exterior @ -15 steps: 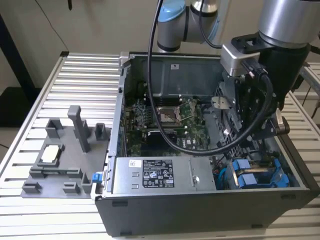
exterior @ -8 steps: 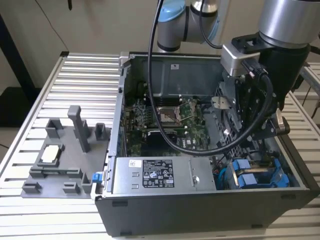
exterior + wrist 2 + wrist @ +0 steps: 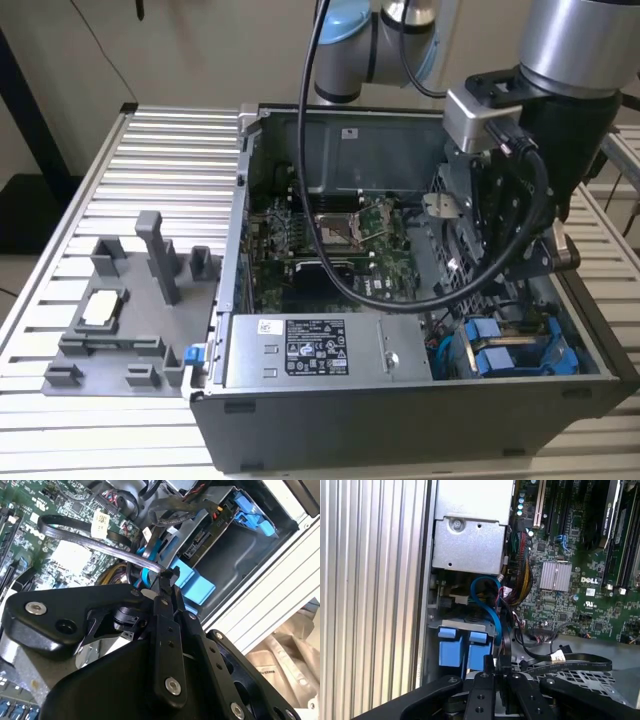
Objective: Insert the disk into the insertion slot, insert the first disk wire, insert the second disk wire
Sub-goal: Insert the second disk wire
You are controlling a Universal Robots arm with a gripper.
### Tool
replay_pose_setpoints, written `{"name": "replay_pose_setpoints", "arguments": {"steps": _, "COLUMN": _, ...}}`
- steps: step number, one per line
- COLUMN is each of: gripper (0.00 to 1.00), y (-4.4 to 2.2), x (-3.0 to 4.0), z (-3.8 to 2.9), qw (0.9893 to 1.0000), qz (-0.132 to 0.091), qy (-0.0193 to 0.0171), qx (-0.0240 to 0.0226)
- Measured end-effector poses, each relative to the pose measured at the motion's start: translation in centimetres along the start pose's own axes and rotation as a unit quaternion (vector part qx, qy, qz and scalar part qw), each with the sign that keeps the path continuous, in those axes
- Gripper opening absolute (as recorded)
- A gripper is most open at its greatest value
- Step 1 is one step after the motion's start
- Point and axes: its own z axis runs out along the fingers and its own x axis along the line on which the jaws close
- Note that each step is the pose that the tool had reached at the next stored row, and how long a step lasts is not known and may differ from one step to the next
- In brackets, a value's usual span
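Note:
The disk's blue carrier frame (image 3: 512, 352) sits inside the insertion slot (image 3: 455, 275), the grey perforated bay at the case's corner on the exterior view's right. Its blue end tabs (image 3: 453, 650) face outward, and the disk's connector end (image 3: 201, 539) shows inside the grey bay wall (image 3: 227, 562). My gripper (image 3: 167, 576) hangs just above the tabs, shut on the end of a flat black disk wire (image 3: 90, 539). In the first wrist view the gripper (image 3: 500, 672) holds the same wire (image 3: 570, 660), which loops away from the bay. A blue wire (image 3: 487, 605) curls beside the tabs.
The grey labelled power-supply box (image 3: 310, 350) lies beside the bay, the green motherboard (image 3: 340, 240) behind it. Bundled wires (image 3: 520, 580) crowd the gap between them. A grey fixture (image 3: 130, 300) stands on the ribbed table at the exterior view's left. The arm's wrist (image 3: 520, 190) overhangs the case.

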Motion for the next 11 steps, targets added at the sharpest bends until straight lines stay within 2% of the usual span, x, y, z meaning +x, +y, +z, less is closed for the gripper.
{"name": "replay_pose_setpoints", "arguments": {"steps": 2, "gripper": 0.16, "y": -0.43, "x": 0.06, "z": 0.09, "qw": 1.0000, "qz": 0.000, "qy": -0.0004, "qx": -0.0032}}
{"name": "replay_pose_setpoints", "arguments": {"steps": 11, "gripper": 0.16, "y": -1.31, "x": 0.85, "z": 0.58, "qw": 1.0000, "qz": 0.000, "qy": -0.0035, "qx": -0.0060}}
